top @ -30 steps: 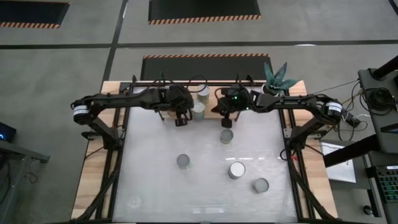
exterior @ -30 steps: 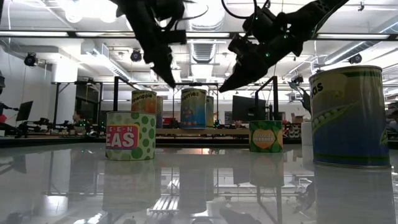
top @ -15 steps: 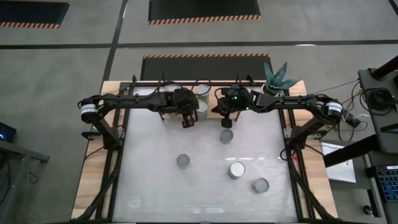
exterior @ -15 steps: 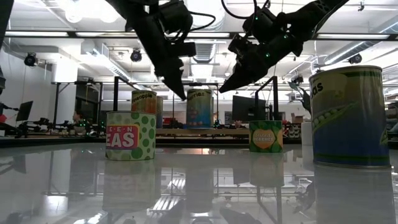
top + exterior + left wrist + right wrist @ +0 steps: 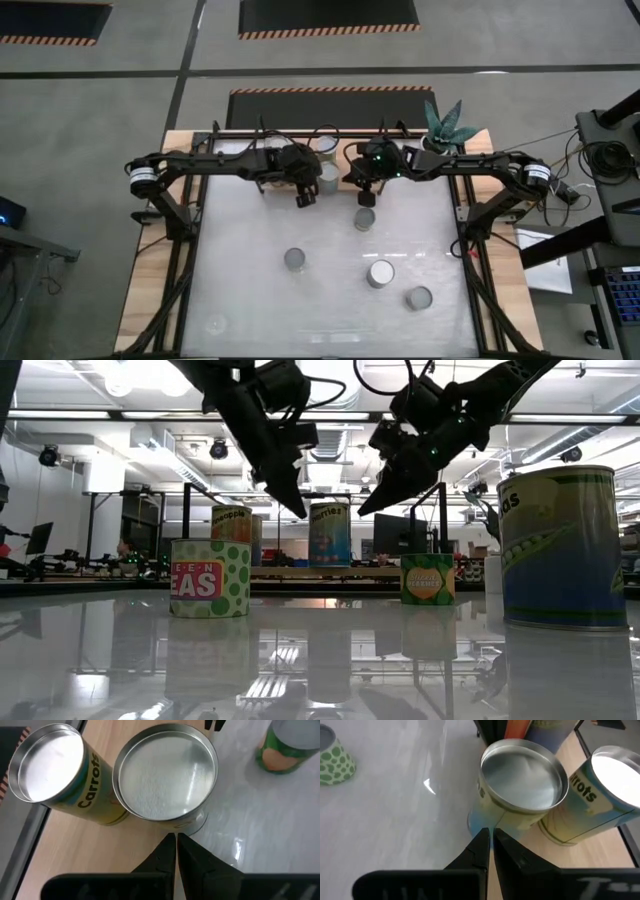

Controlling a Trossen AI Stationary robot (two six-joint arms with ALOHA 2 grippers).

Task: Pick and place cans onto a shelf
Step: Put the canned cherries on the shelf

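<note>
Bright, even overhead light from ceiling lamps (image 5: pixel 130 380) in low view. Glossy white tabletop (image 5: pixel 320 660) mirrors cans w/ soft reflections; glare streak on it (image 5: pixel 430 786) in right wrist view. Nearest can (image 5: pixel 562 545) slightly soft. Shadows faint.

left gripper (image 5: pixel 306 197) slid right toward the berries can (image 5: pixel 329 534), which looks nudged right along the shelf (image 5: pixel 330 572) too.
</note>
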